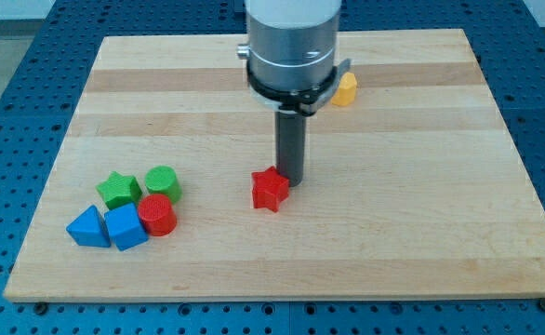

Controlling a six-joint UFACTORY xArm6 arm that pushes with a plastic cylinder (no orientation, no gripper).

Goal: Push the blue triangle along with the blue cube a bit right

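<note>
Red star touches my tip at its 8 o'clock; red cylinder abuts blue cube. Blue triangle and cube lie together, well apart at 8 o'clock. I carry a bare rod, no jaws.

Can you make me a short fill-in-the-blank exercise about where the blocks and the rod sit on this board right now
1. My tip rests right beside the red ____ block.
2. The blue triangle touches the blue cube on the cube's view-____ side.
3. The red cylinder lies directly below the ____ cylinder.
4. The yellow block sits near the view's ____ edge.

Missing words: star; left; green; top
</note>
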